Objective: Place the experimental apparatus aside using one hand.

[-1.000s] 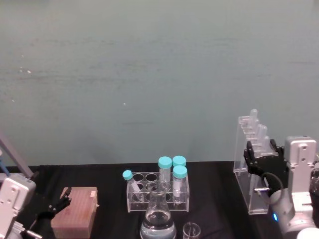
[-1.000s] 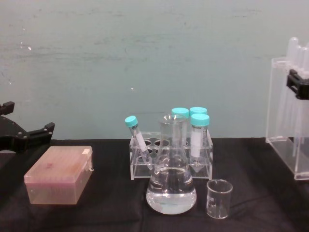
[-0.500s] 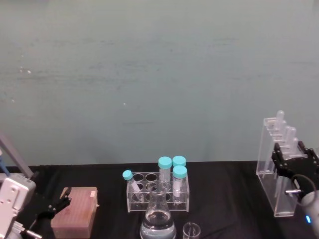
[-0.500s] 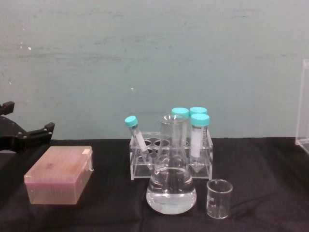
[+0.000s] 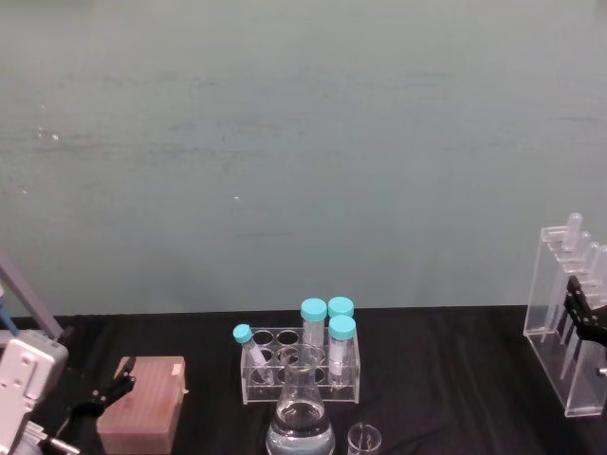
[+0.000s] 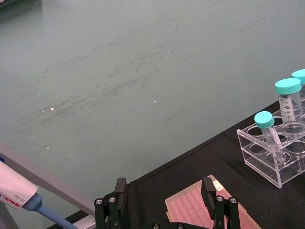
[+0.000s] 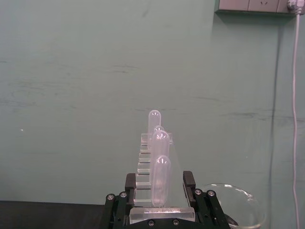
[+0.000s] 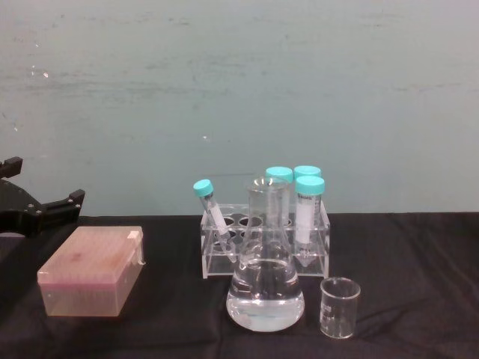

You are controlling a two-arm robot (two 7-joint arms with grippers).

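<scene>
- The tall acrylic rack (image 5: 567, 327) with its long glass tubes stood upright at about 3 o'clock in the head view, at the far right edge of the black surface (image 5: 436, 379).
- The right gripper (image 5: 586, 318) had the rack across its upper part. In the right wrist view its jaws flanked the tall acrylic rack (image 7: 157, 157) on both sides, pinching it between them.
- I could not tell whether the base rested on the surface or hung just above it.
- The step in hand looked like the carry aside, near its end. The next move would call for setting the rack down level, then parting the jaws without tipping it.
- The conical flask (image 8: 266, 288) and the beaker (image 8: 340, 307) sat at 6 o'clock, in front of the small tube rack (image 8: 262, 243), not yet moved.
- The left gripper (image 6: 164, 193) was parked at 8 o'clock, jaws spread, beside the pink box (image 5: 142, 417).
</scene>
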